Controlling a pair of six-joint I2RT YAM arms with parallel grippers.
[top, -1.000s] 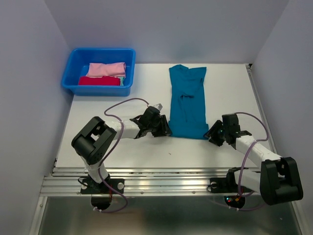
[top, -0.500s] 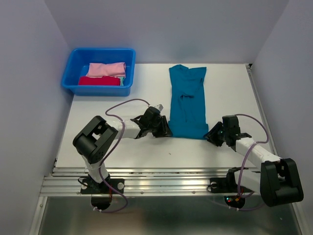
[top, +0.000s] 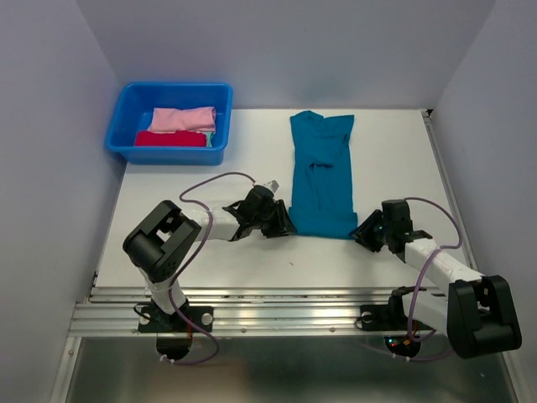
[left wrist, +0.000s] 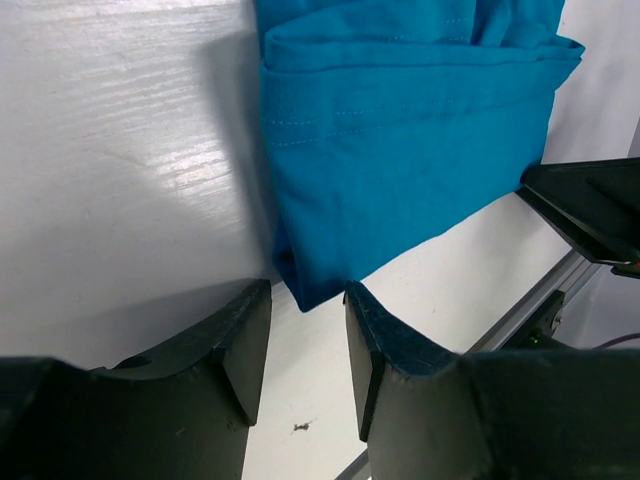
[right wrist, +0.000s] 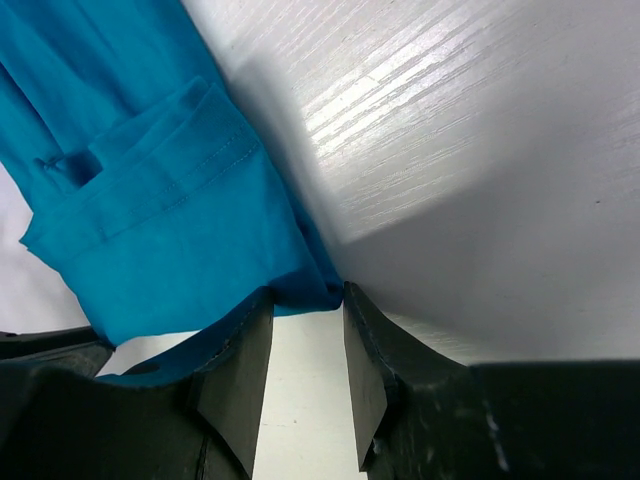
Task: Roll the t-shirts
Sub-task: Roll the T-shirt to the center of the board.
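Teal t-shirt (top: 320,172) — long narrow folded strip, flat, wrinkled mid-length

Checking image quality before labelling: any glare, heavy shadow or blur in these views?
Left wrist: streaky glare on the table, with a dark shadow along the edge of the teal t-shirt. Right wrist: a glare patch on the table, with broad shadow below it. Top external: even light, sharp, no glare, soft shadows only.
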